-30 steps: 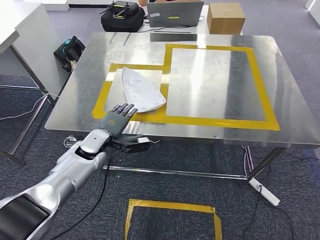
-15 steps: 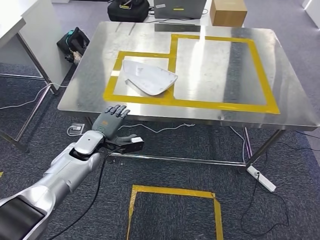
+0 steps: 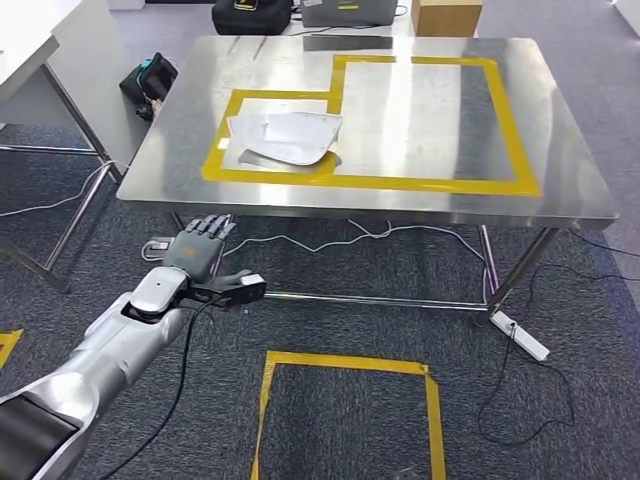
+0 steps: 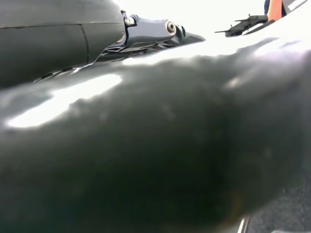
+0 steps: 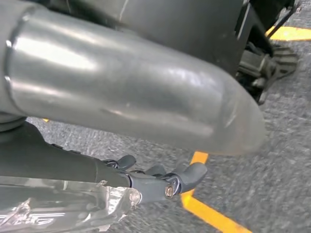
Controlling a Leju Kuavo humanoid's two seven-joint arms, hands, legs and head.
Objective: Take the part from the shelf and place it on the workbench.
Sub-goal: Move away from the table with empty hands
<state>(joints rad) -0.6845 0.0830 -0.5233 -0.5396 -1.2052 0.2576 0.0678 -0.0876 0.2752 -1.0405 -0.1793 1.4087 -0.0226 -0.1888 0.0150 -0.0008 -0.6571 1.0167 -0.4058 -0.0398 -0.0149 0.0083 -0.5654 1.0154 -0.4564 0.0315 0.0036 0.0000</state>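
Part (image 3: 283,137): a flat, pale grey-white panel, rounded and roughly triangular, lying on the steel workbench (image 3: 453,210) inside the smaller yellow-taped box at its left side, one edge over the tape. Left hand (image 3: 198,250) hangs below the bench's front edge, apart from it, fingers straight and spread, holding nothing. Right hand (image 5: 161,179) hangs over the grey carpet (image 3: 362,330), fingers loosely extended, nothing in them. A yellow tape square (image 3: 347,410) marks the floor.
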